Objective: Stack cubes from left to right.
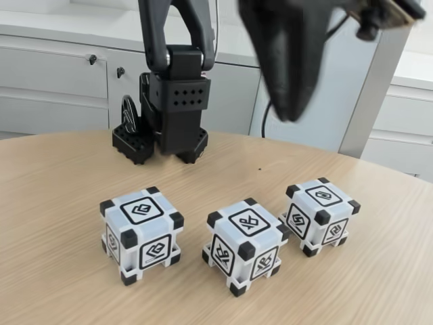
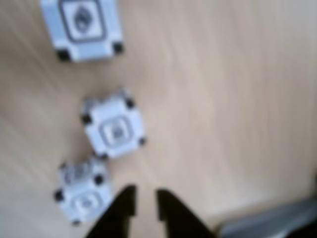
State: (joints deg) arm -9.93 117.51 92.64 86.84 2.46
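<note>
gripper [image 2: 146,203] raised over separate cubes [image 1: 244,245].

Looks like office or lab room, not home. Round light-wood laminate table [image 1: 61,203], meeting-room style. Behind it, row of pale grey cabinets [image 1: 54,81] with small key locks [image 1: 92,59] on doors, white countertop [image 1: 74,27] on top. Black robot arm base [image 1: 162,135] clamped at table's far edge. Bright, even lighting, plain institutional finish all round.
</note>
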